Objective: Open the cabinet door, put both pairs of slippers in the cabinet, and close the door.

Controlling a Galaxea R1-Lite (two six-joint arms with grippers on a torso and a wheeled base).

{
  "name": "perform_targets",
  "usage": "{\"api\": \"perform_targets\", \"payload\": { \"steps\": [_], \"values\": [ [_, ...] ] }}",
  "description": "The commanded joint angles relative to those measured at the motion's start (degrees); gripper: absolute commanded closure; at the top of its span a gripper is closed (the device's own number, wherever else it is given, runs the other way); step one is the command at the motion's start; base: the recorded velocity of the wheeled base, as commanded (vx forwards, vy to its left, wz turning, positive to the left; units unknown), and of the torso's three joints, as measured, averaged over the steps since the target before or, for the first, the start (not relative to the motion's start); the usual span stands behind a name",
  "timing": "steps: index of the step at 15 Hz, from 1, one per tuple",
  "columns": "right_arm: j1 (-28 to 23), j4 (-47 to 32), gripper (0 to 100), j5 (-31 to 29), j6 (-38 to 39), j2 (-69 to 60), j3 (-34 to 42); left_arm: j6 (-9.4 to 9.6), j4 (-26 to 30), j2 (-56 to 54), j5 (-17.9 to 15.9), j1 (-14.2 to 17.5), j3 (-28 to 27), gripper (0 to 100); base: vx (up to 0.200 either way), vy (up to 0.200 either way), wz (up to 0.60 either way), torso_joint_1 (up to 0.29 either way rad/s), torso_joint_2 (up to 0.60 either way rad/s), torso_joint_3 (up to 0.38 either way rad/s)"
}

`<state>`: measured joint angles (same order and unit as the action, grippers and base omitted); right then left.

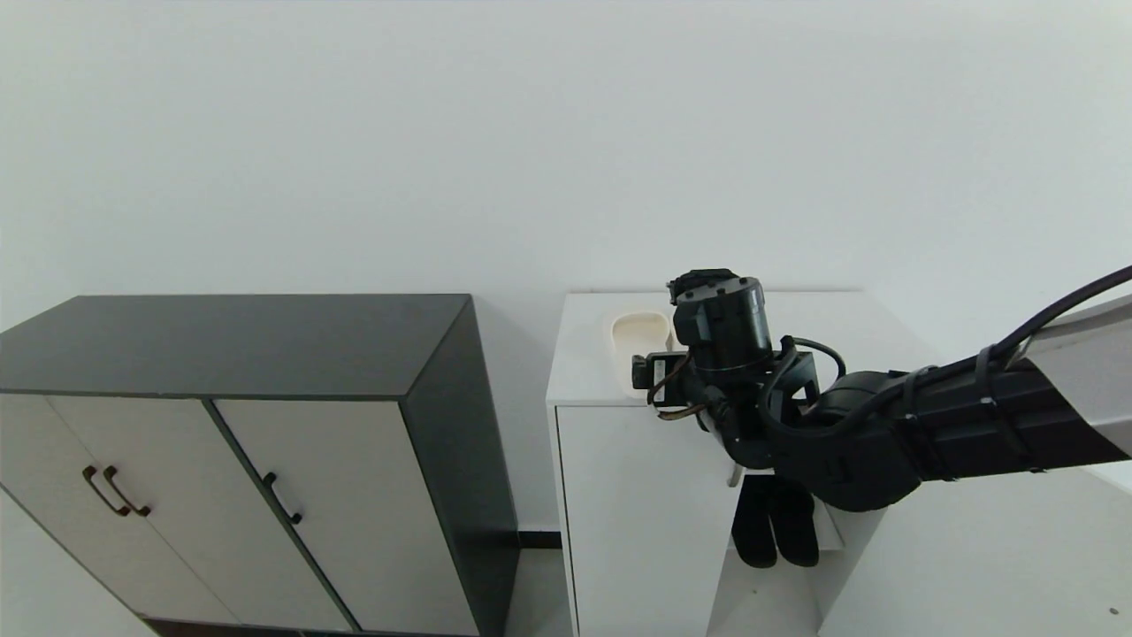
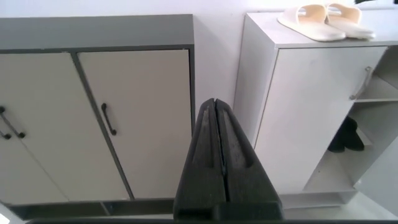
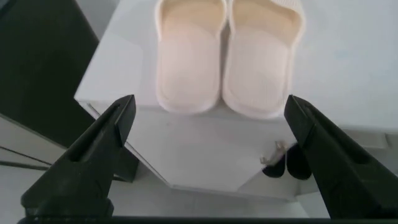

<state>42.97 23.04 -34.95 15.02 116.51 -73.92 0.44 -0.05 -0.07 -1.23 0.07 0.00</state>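
Slippers [image 3: 227,56] just ahead of right pincer [image 3: 209,107], fingers apart | left pincer [image 2: 215,104] together

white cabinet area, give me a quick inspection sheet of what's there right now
surface: cabinet top, white, bears the cream slippers
job's things: cream slippers side by side on the top; black slippers inside the cabinet; door shut
clutter: nothing seen
grippers: right claw open, over the cream slippers, holding nothing; left claw shut, empty, out in front of both cabinets
cables: black cable runs along the right arm, clear of the slippers
surroundings: dark-topped cabinet to the left, doors shut; plain wall behind
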Motion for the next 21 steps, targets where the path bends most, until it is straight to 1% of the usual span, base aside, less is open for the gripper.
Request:
{"api": "perform_targets", "payload": {
  "steps": [1,5,8,10,16,19,21],
  "values": [
    [-0.2,0.1,0,0.0,0.0,0.7,0.0,-0.09,0.0,0.1,0.0,0.0,0.0,100,0.200,0.000,0.00,0.002,0.00,-0.002],
    [-0.4,0.4,0,0.0,0.2,1.0,0.1,0.00,0.0,0.1,0.0,0.0,0.0,100,0.200,0.000,0.00,0.007,0.00,0.002],
    [-0.2,0.8,0,0.0,0.2,0.7,1.9,-0.18,0.0,0.1,0.0,0.0,0.0,100,0.200,0.000,0.00,0.001,0.00,0.001],
    [0.0,0.8,0,0.0,0.4,0.8,2.4,-0.18,0.0,0.1,0.0,0.0,0.0,100,0.000,0.000,0.00,0.000,0.00,0.000],
    [-0.4,5.3,0,-0.7,0.1,5.7,1.9,-0.18,0.0,0.1,0.3,0.0,0.0,100,0.000,0.000,0.00,0.000,0.00,0.000],
    [-0.8,5.4,0,-0.7,0.1,7.2,1.5,-0.18,0.0,0.1,0.3,0.0,0.0,100,0.000,0.000,0.00,0.000,0.00,0.000],
    [-1.7,7.8,0,-0.7,-0.2,9.0,0.9,-0.18,0.0,0.1,0.4,0.0,0.0,100,0.000,0.000,0.00,0.000,0.00,0.000]
  ]
}}
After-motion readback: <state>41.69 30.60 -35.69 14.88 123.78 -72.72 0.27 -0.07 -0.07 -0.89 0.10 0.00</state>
